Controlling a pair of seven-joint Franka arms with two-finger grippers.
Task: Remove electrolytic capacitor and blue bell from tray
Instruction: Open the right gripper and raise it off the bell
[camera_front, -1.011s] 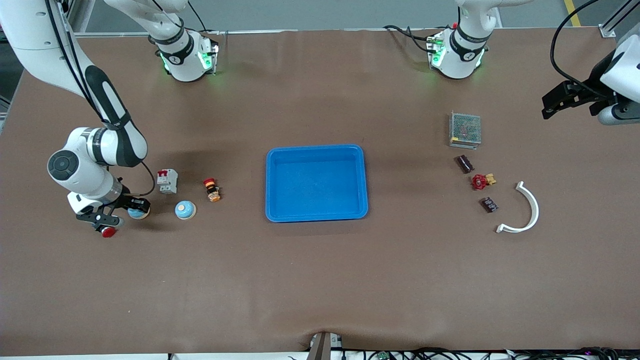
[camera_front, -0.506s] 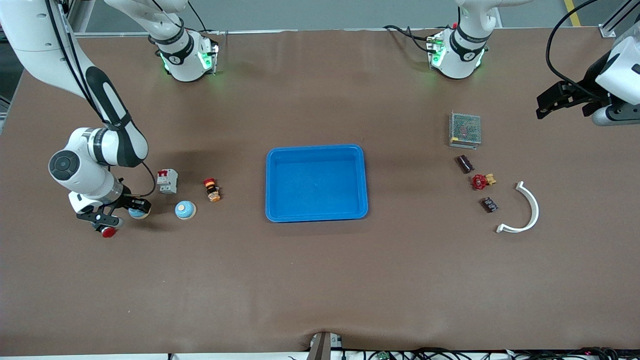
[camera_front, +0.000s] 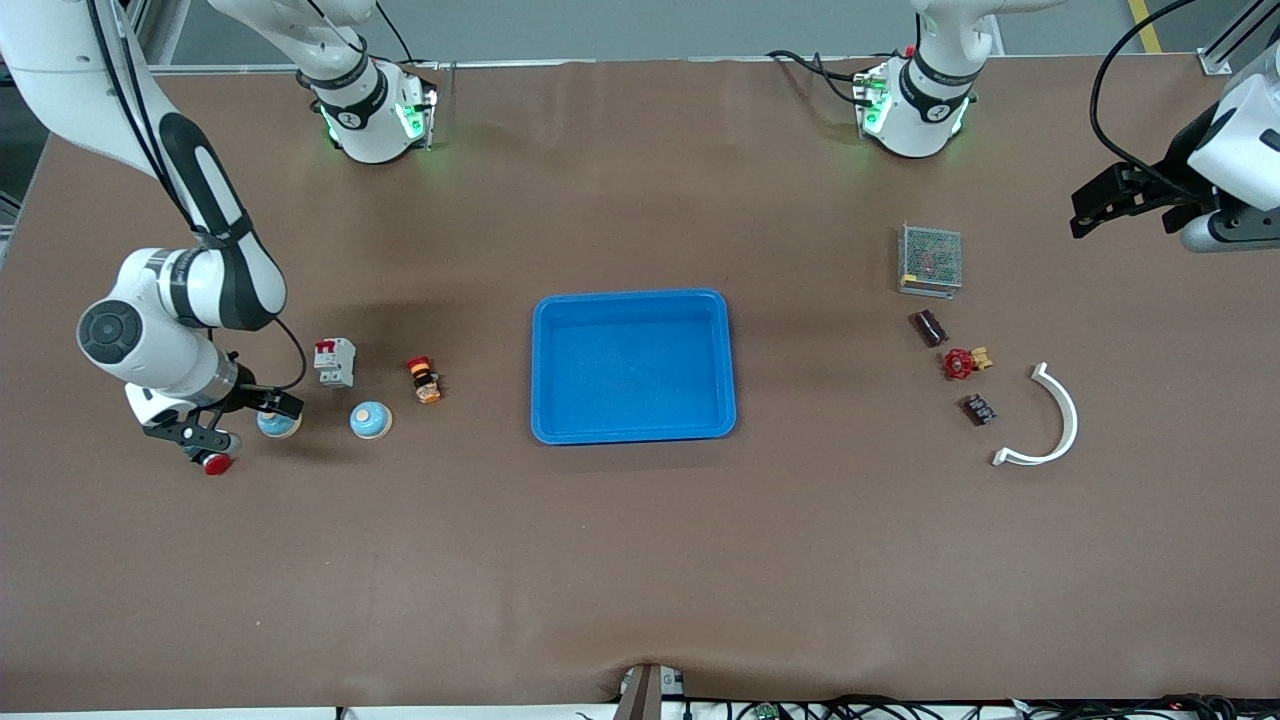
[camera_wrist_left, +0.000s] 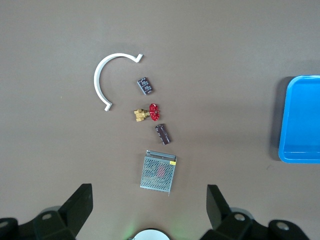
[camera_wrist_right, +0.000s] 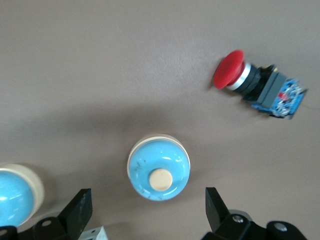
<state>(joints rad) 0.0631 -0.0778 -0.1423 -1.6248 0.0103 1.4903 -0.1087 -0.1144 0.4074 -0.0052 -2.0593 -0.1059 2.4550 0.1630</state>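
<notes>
Your right gripper (camera_front: 232, 424) has just spread its fingers, leaving the blue bell (camera_front: 277, 424) on the tabletop, outside the empty tray (camera_front: 632, 301); left fingers apart.

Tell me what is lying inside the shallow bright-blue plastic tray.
Nothing shows inside the shallow bright-blue plastic tray: its whole floor is bare blue in the front view. Neither gripper covers it. The left wrist view shows only one end, also bare.
</notes>
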